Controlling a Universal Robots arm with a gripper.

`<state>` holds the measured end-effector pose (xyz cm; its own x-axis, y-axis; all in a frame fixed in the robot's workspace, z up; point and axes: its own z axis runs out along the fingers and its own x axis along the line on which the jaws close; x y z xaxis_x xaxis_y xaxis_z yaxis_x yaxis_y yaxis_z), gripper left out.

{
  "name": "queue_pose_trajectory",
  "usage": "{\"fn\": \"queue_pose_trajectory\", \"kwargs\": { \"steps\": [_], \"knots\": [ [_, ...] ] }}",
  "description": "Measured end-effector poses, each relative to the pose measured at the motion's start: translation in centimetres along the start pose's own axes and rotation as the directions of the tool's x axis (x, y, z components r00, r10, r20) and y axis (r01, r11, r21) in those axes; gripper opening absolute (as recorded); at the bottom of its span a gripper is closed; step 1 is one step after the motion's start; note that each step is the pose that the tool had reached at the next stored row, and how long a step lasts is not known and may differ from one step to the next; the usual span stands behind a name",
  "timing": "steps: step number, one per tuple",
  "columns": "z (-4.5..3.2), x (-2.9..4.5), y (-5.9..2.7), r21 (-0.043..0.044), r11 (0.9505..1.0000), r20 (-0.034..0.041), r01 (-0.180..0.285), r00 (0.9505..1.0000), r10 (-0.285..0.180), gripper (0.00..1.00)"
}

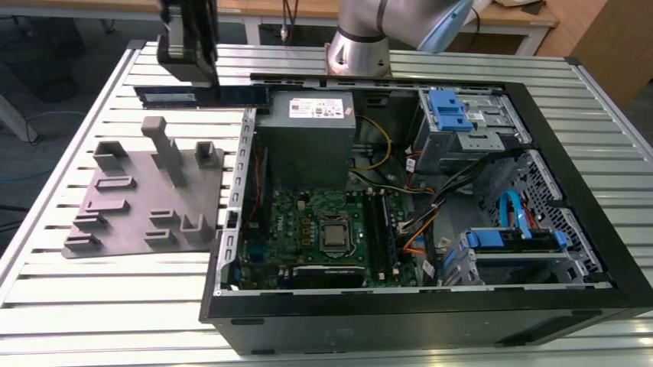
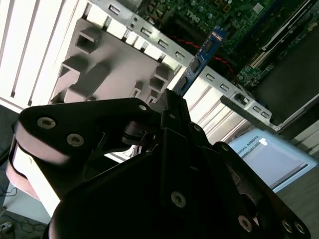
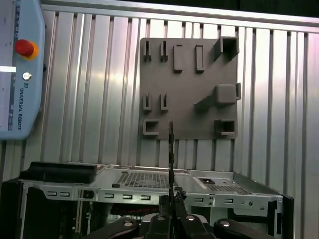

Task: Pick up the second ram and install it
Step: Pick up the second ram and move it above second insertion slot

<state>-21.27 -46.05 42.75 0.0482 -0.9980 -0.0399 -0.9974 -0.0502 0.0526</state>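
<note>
The second ram (image 1: pixel 204 95), a long, narrow dark blue-green circuit strip, is being gripped by the closed fingers of the black gripper (image 1: pixel 199 80), its long axis level across the exterior view, up beside the black computer case (image 1: pixel 408 313), well apart from the green motherboard (image 1: pixel 306 210).

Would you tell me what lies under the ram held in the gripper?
Under the second ram, held by the gripper, lie the grey tray, table slats and the case wall; the fingers hide its clamped middle.
</note>
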Motion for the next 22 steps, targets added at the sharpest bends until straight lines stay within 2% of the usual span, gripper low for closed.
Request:
{"fn": "queue_pose_trajectory", "kwargs": {
  "steps": [17,22],
  "knots": [
    [0.29,0.36,-7.71,-0.0070,1.0000,0.0002,0.000,1.0000,0.000,0.11],
    [0.96,0.48,-9.55,-0.0106,0.9999,0.0004,0.000,1.0000,0.000,0.11]
  ]
}}
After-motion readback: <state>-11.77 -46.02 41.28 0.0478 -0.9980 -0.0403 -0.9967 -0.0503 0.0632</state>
